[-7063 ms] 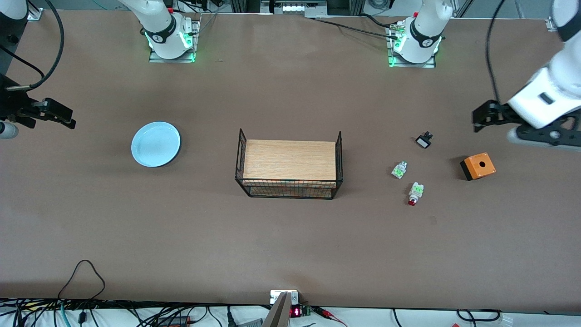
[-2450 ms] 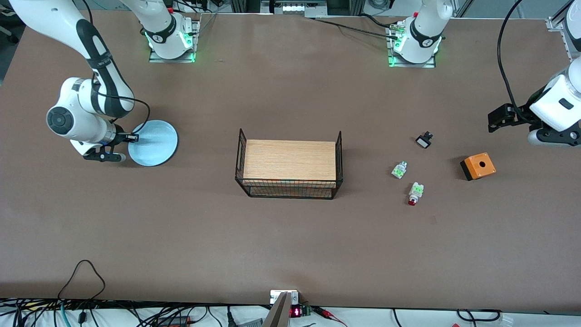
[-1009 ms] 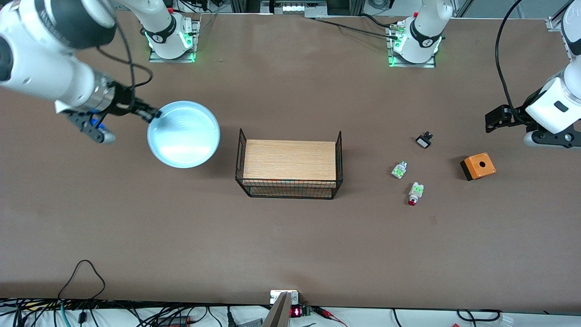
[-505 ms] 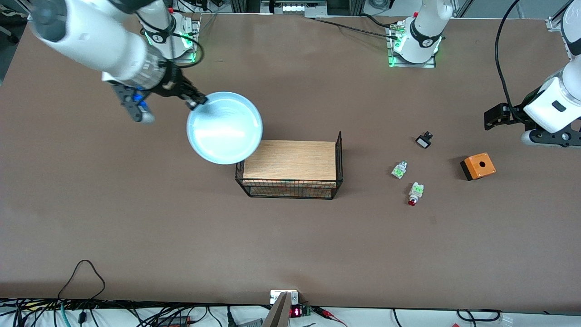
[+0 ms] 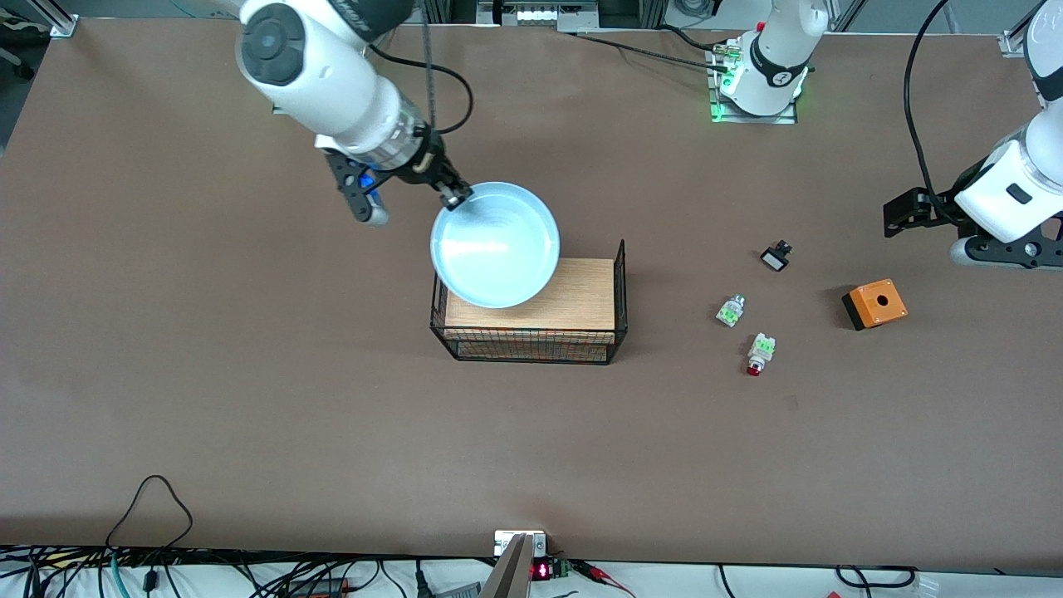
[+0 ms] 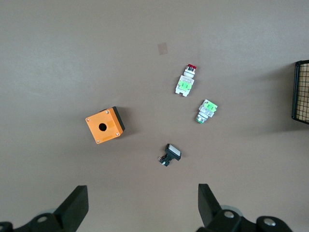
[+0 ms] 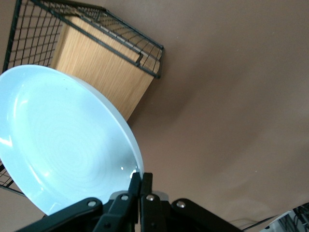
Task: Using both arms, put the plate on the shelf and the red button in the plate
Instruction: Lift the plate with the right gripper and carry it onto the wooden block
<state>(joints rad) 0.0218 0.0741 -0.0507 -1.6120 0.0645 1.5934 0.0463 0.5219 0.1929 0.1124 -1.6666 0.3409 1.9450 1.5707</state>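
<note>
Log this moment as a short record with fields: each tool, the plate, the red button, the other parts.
right tool: shut on the plate's rim, up over the wire rack
plate: held in the air above the rack's wooden shelf
left tool: open, waiting over bare table at the left arm's end
red button: on the table, untouched
white-green part: beside the red button
orange box: on the table

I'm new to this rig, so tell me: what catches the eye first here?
The round pale-blue plate, pinched at its rim by the right end effector, hangs over the black wire rack with a wooden shelf. Toward the left arm's end, the open left end effector is over bare table near an orange box with a hole.
</note>
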